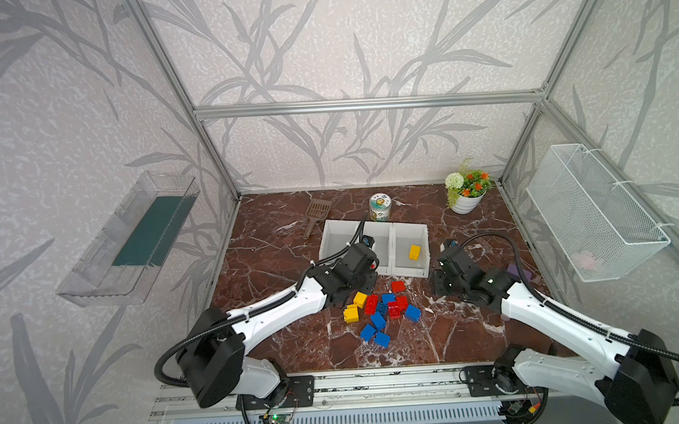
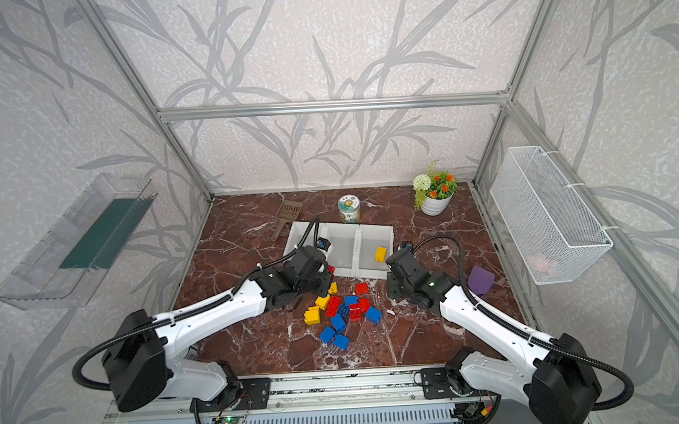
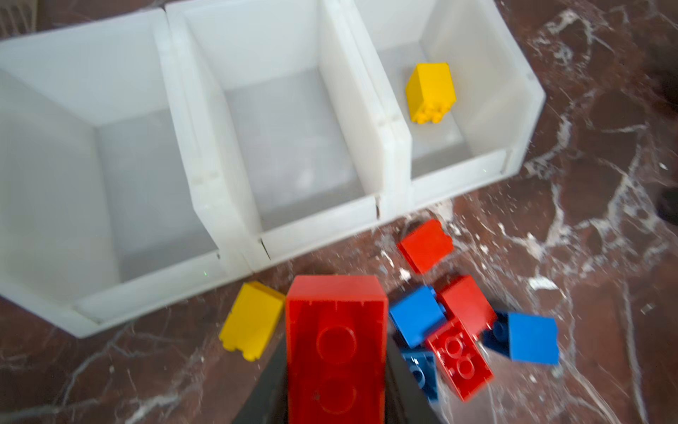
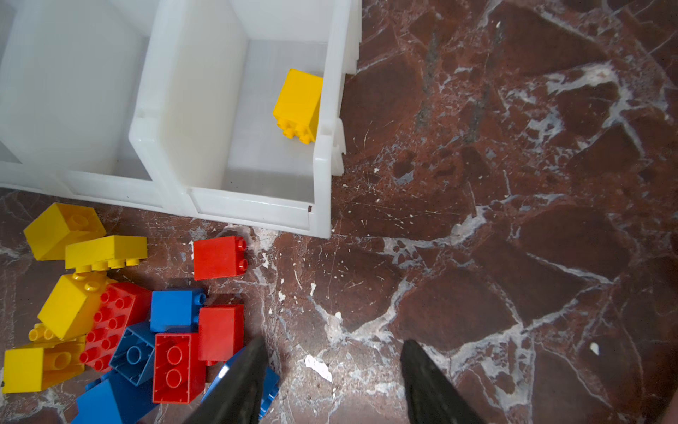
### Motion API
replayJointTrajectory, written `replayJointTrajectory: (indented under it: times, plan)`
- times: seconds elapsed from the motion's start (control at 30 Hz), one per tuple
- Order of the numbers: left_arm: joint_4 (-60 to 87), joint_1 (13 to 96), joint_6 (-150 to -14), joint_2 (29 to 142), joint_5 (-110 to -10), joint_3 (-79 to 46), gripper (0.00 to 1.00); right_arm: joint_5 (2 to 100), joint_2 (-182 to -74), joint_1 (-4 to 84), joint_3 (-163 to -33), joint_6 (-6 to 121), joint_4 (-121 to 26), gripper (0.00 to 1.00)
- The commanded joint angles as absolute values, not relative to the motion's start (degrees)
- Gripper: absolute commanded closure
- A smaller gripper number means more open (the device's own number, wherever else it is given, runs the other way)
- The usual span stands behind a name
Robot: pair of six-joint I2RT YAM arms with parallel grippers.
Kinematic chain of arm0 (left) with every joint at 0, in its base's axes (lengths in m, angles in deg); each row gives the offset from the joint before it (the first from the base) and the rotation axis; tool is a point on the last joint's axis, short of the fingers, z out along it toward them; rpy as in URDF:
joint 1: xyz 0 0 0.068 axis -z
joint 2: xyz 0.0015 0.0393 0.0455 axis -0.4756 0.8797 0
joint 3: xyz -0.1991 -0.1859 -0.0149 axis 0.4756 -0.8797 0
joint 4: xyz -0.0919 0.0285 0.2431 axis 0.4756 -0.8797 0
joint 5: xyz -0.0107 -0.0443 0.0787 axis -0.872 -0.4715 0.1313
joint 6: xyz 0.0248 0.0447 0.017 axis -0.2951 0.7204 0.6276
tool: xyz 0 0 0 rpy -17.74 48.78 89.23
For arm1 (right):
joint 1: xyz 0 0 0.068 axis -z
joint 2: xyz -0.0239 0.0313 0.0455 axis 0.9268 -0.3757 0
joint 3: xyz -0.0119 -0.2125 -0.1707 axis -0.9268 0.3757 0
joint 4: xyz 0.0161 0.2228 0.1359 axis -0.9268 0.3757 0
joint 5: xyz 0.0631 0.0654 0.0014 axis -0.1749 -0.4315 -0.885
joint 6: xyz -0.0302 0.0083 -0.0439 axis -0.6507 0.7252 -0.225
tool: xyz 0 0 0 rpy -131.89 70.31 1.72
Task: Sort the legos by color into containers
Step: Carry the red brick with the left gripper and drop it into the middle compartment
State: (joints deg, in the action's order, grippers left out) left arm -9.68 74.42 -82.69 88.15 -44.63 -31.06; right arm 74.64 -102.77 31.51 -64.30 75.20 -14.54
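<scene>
My left gripper (image 3: pixel 335 348) is shut on an oblong red lego (image 3: pixel 335 341), held just in front of the three joined white containers (image 3: pixel 385 147). In both top views only a red sliver (image 1: pixel 372 265) (image 2: pixel 331 268) shows under the left wrist. One yellow lego (image 1: pixel 414 252) (image 4: pixel 298 104) lies in the rightmost bin; the two others look empty. A pile of red, blue and yellow legos (image 1: pixel 383 310) (image 4: pixel 128 323) lies on the marble before the bins. My right gripper (image 4: pixel 334 343) (image 1: pixel 439 285) hangs open over bare marble right of the pile, holding nothing.
Behind the bins stand a jar (image 1: pixel 380 207), a brown scoop (image 1: pixel 316 216) and a flower pot (image 1: pixel 466 192). A purple block (image 2: pixel 481 279) lies by the right arm. A wire basket (image 1: pixel 593 211) hangs on the right wall, a clear tray (image 1: pixel 132 240) on the left.
</scene>
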Motion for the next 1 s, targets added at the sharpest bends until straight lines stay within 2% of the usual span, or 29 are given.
replayJointTrajectory:
  times: [0.0,0.33,0.43,0.53,0.63,0.73,0.97]
  plan:
    - [-9.02,72.45,-78.13,94.61,-44.44,-24.92,0.73,75.63,-100.96,31.61,-63.84,75.72,-12.28,0.41]
    - [-10.34,68.10,-76.92,109.50,-45.51,-11.95,0.72,76.10,-96.75,31.55,-62.00,77.88,-10.28,0.41]
    - [-11.20,67.65,-77.13,111.37,-45.87,-9.79,0.65,76.13,-96.35,31.47,-61.75,77.98,-9.97,0.41]
    - [-13.06,67.64,-77.26,112.25,-46.28,-7.85,0.50,76.22,-96.26,31.53,-61.72,77.97,-9.84,0.41]
    - [-14.45,67.68,-77.37,112.13,-46.58,-7.18,0.41,76.30,-96.17,31.50,-61.62,77.95,-9.83,0.41]
    - [-14.29,67.62,-77.49,110.81,-46.44,-8.12,0.38,76.31,-96.24,31.50,-61.45,77.97,-9.93,0.40]
    - [-14.34,67.69,-78.46,103.91,-50.06,-13.20,0.37,76.07,-96.61,31.55,-60.96,77.91,-10.31,0.40]
